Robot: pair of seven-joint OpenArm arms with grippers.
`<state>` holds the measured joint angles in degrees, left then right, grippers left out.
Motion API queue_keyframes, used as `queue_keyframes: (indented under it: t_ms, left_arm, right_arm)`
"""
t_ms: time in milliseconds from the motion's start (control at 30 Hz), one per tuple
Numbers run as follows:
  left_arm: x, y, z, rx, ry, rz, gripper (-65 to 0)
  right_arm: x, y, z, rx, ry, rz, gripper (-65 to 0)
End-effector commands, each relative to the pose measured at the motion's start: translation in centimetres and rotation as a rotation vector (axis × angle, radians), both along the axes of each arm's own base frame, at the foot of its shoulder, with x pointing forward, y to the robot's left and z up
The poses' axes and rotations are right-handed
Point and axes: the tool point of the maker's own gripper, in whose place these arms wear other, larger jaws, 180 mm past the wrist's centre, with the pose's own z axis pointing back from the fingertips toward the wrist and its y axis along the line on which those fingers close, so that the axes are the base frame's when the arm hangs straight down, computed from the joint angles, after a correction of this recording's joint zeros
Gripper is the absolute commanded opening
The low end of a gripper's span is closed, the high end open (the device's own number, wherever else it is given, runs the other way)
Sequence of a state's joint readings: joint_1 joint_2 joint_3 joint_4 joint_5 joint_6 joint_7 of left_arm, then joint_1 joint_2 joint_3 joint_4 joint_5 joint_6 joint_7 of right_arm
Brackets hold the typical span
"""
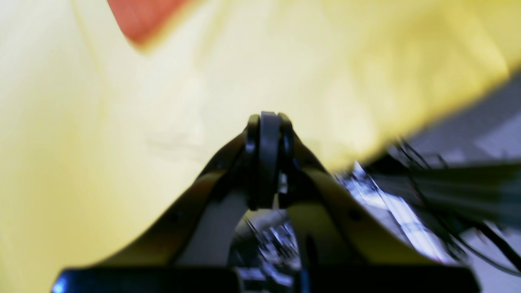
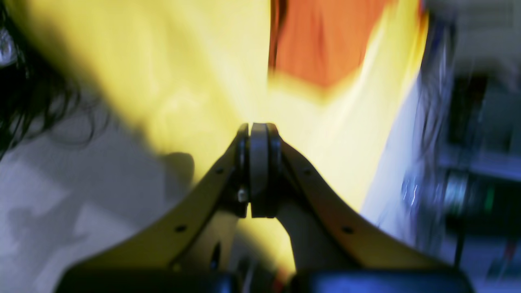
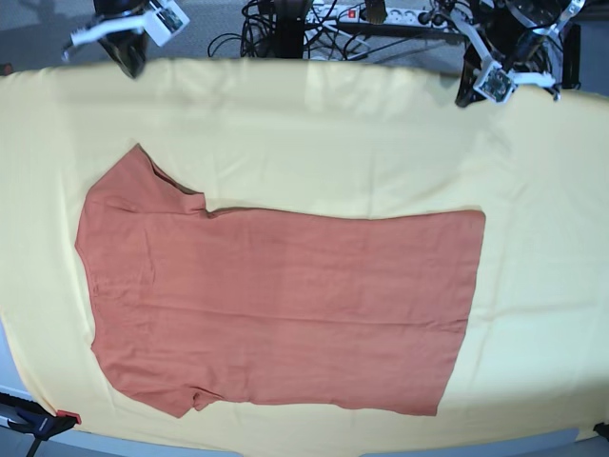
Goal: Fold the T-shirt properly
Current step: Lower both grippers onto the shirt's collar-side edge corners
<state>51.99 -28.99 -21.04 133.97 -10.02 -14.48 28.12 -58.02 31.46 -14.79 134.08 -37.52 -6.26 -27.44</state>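
The rust-orange T-shirt lies spread flat on the pale yellow cloth, with its sleeves and neck end to the left and its hem to the right. My left gripper hangs at the back right edge of the cloth, well clear of the shirt. In the left wrist view the left gripper is shut and empty, with a corner of the shirt far ahead. My right gripper hangs at the back left edge. In the right wrist view the right gripper is shut and empty, with the shirt ahead.
The yellow cloth covers most of the table and shows in the right wrist view. Black cables and a power strip lie behind the back edge, and cables show in the left wrist view. A clamp sits at the front left corner.
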Motion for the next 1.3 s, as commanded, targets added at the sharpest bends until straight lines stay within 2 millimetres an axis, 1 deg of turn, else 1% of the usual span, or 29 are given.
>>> queue_keyframes:
  t_ms: [0,100,200,300,400,433,467,533,567,600,633,700,867,967,1033,1133,1267]
  left_arm:
    - [1.2,0.0,1.3,0.022,-0.069,-0.032,-65.0]
    - [3.4,1.2,1.5,0.086,-0.137,-0.084,-65.0]
    - [5.1,1.8,1.1,0.120,-0.157,-0.207,-65.0]
    - [6.6,2.8,0.5,0.153,-0.154,-0.305,-65.0]
    - [7.2,3.5,-1.0,0.162,-0.103,-0.400,-65.0]
    - [7.2,3.6,-1.6,0.156,-0.083,-0.436,-63.5]
    - [7.3,3.7,-2.2,0.163,-0.066,-0.474,-59.5]
    - [7.7,3.9,-3.5,0.209,-0.051,-0.542,-47.6]
    - [7.9,4.0,-4.0,0.236,-0.046,-0.572,-41.3]
    - [8.1,4.2,-4.7,0.266,-0.037,-0.598,-36.0]
    - [8.4,4.3,-5.3,0.295,-0.027,-0.620,-32.8]
    - [9.2,4.5,-6.3,0.345,-0.023,-0.643,-32.1]
    - [12.3,4.8,-7.5,0.455,-0.054,-0.669,-32.1]
    - [14.3,5.4,-7.9,0.547,-0.088,-0.678,-32.1]
    - [15.6,5.7,-7.9,0.576,-0.099,-0.683,-32.1]
    - [16.7,5.7,-8.0,0.593,-0.098,-0.701,-32.1]
    - [17.7,5.8,-8.3,0.615,-0.089,-0.721,-32.5]
  right_arm:
    - [1.4,0.3,1.3,0.007,-0.065,0.024,-65.0]
    - [4.1,0.9,2.2,0.066,-0.117,0.030,-65.0]
    - [5.8,1.8,2.9,0.107,-0.149,0.062,-65.0]
    - [6.4,2.7,3.0,0.144,-0.138,0.104,-65.0]
    - [6.5,2.9,1.5,0.154,-0.092,0.124,-65.0]
    - [6.4,2.9,1.2,0.152,-0.087,0.127,-65.0]
    - [6.5,2.8,1.0,0.150,-0.086,0.125,-59.6]
    - [6.6,2.6,0.7,0.148,-0.089,0.116,-42.3]
    - [6.5,2.5,0.5,0.145,-0.083,0.115,-35.3]
    - [6.5,2.4,0.2,0.142,-0.077,0.113,-30.7]
    - [6.4,2.3,-0.1,0.138,-0.070,0.110,-28.6]
    - [6.4,2.0,-0.6,0.130,-0.058,0.106,-28.6]
    - [6.5,1.5,-1.5,0.115,-0.044,0.097,-28.6]
    - [6.5,1.4,-1.7,0.110,-0.037,0.093,-28.6]
    - [6.5,1.4,-1.7,0.110,-0.038,0.092,-28.6]
    - [6.5,1.3,-1.7,0.108,-0.036,0.089,-28.6]
    - [6.8,0.7,-1.9,0.099,-0.024,0.057,-28.6]
